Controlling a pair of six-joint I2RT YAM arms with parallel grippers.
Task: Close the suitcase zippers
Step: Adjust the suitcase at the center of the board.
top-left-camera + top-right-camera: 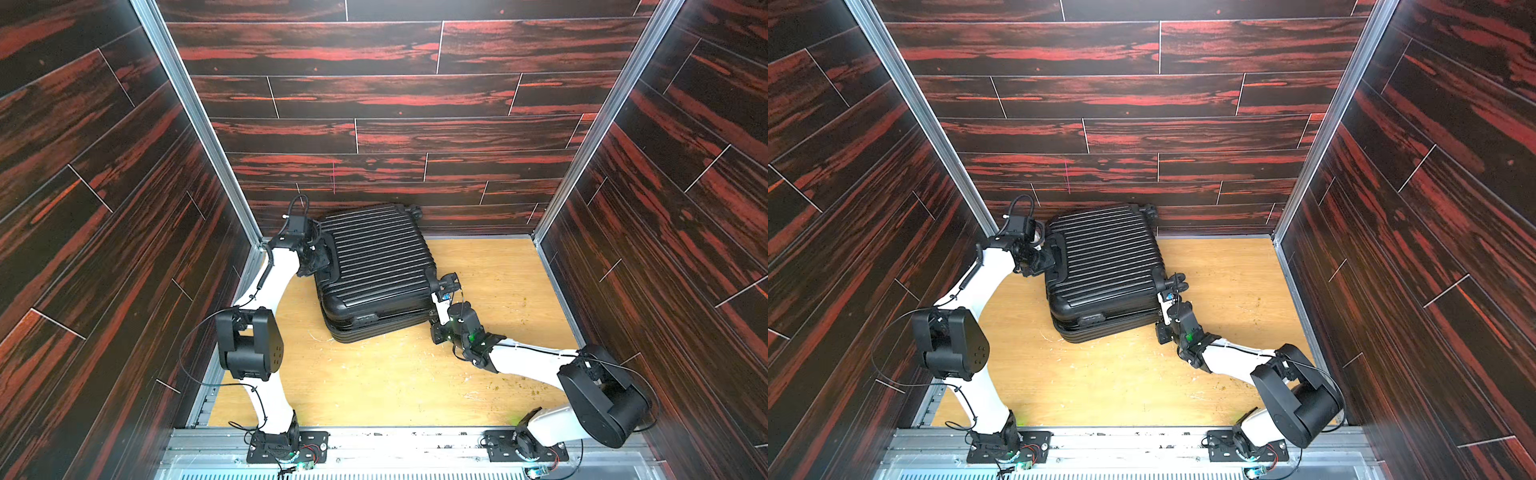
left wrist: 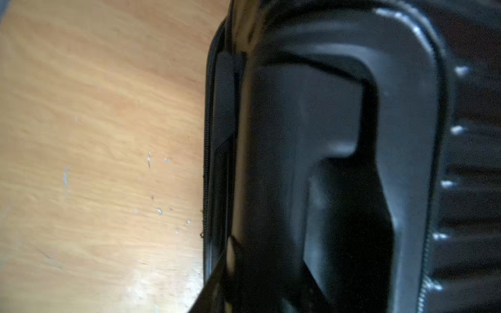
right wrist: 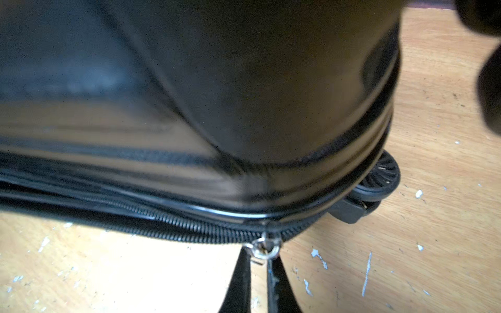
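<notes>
The black ribbed suitcase (image 1: 374, 266) (image 1: 1100, 266) lies flat near the back of the wooden table, turned a little askew. My left gripper (image 1: 321, 258) (image 1: 1045, 259) sits at its left side, shut on the black side handle (image 2: 284, 162), which fills the space between the jaws (image 2: 265, 271). At the suitcase's near right corner, my right gripper (image 1: 435, 293) (image 1: 1163, 297) (image 3: 261, 271) is shut on a small metal zipper pull (image 3: 264, 250). The zipper track (image 3: 162, 219) (image 2: 207, 162) runs along the seam between the shells.
Dark red wood-pattern walls close in the table (image 1: 395, 382) on three sides, with metal posts at the back corners. A suitcase wheel (image 3: 379, 176) sticks out beside the right gripper; other wheels (image 1: 415, 212) touch the back wall. The tabletop is scratched and flecked.
</notes>
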